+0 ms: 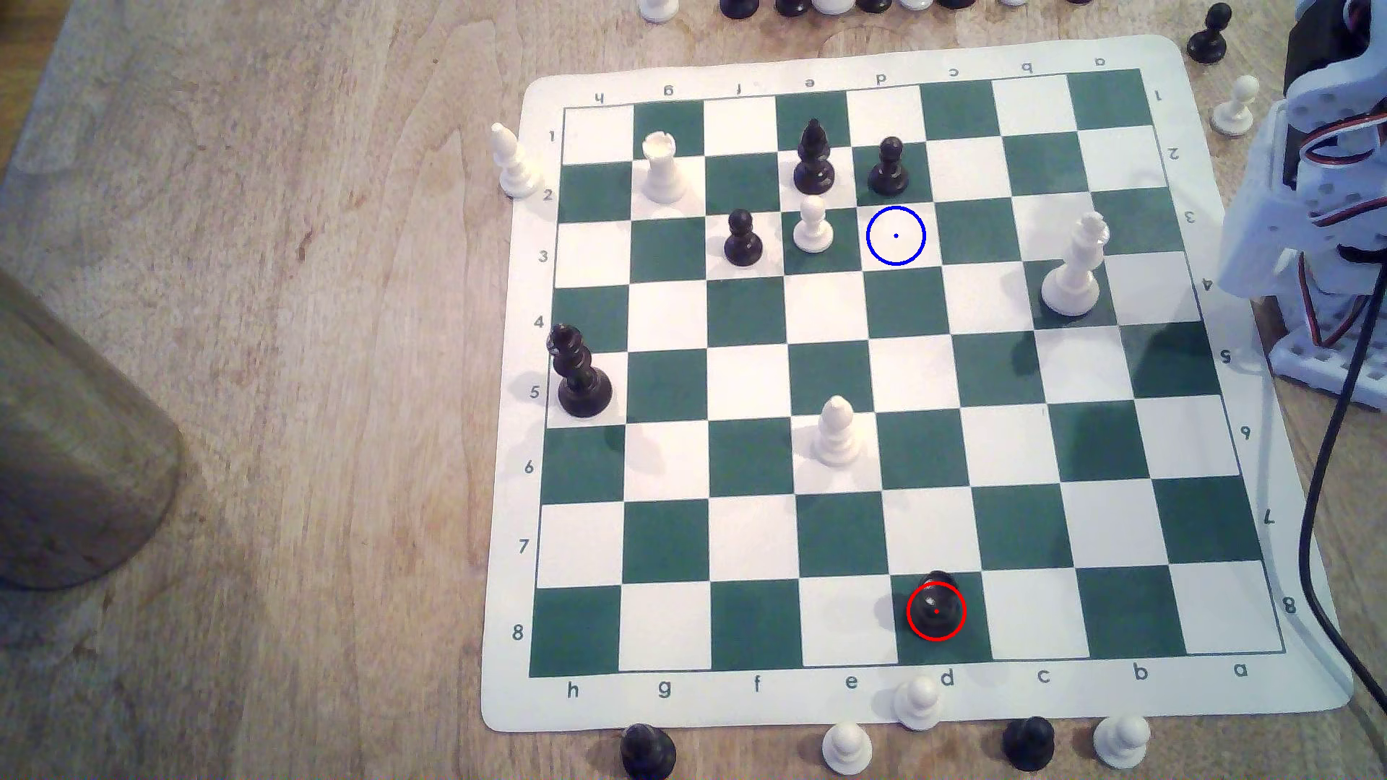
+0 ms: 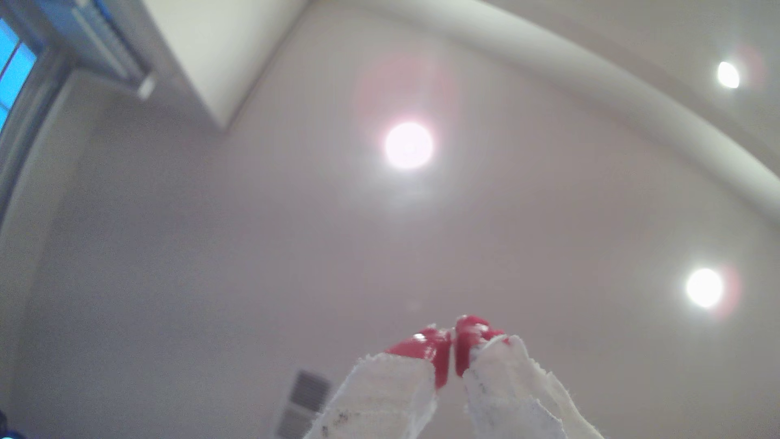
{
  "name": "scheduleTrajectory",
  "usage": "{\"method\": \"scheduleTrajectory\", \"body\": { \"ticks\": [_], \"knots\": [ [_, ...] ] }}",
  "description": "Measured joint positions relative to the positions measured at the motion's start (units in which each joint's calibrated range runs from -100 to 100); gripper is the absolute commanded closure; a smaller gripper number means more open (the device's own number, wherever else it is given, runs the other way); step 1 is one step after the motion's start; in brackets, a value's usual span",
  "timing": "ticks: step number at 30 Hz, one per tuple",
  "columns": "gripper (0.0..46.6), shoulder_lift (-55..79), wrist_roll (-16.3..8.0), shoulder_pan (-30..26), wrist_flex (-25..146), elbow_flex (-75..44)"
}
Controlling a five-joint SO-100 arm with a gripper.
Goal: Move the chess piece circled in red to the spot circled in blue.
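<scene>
Although the black rook (image 1: 936,604) is seen from nearly overhead, so that its shape is hard to read, it can be placed on the green d8 square of the chessboard mat (image 1: 886,697), inside a red ring. The blue-ringed white square (image 1: 895,235) lies at d3, bare, just beside a white pawn (image 1: 813,225) on e3 and directly below a black pawn (image 1: 889,166) on d2 as the exterior view shows them. A black bishop (image 1: 813,159) stands on e2.

At the exterior view's right edge the white arm (image 1: 1321,187) is cut off by the frame, beside the mat on the wooden desk (image 1: 300,375). Along the top and bottom edges several off-board pieces are cropped, and a blurred wooden object (image 1: 75,450) is only partly seen at the exterior view's left.

From the wrist view the gripper (image 2: 453,350) is pointed up at a ceiling with three glaring lights (image 2: 408,145). Its jaws, red at the tips and wrapped in white tape, are pressed together with nothing between them.
</scene>
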Motion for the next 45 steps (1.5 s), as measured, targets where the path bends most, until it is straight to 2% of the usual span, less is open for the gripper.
{"method": "scheduleTrajectory", "body": {
  "ticks": [3, 6, 10, 15, 20, 21, 24, 25, 28, 30, 32, 35, 43, 45],
  "knots": [
    [46.4, 0.0, 0.0, -1.5, 0.0, 0.0],
    [46.4, 0.0, 0.0, -8.0, 4.1, 0.0],
    [46.4, 0.0, 0.0, -15.6, 16.2, 0.0],
    [46.4, 0.0, 0.0, -19.4, 33.6, -0.2],
    [46.4, 0.1, 0.0, -20.1, 68.4, -7.1],
    [46.4, 0.1, 0.0, -19.2, 81.4, -11.9],
    [46.3, -0.1, 0.0, -18.1, 101.5, -18.6],
    [46.2, 0.2, -0.2, -18.4, 113.0, -23.9],
    [45.9, 1.8, -0.2, -19.3, 127.9, -29.8],
    [45.8, 4.2, -0.2, -22.1, 137.1, -33.1],
    [45.2, 6.1, -0.1, -23.7, 141.2, -33.5],
    [44.2, 9.5, -0.1, -30.9, 148.5, -33.5],
    [41.6, 16.8, 0.0, -42.5, 161.7, -33.5],
    [39.4, 19.5, 0.0, -43.3, 163.3, -33.5]
  ]
}}
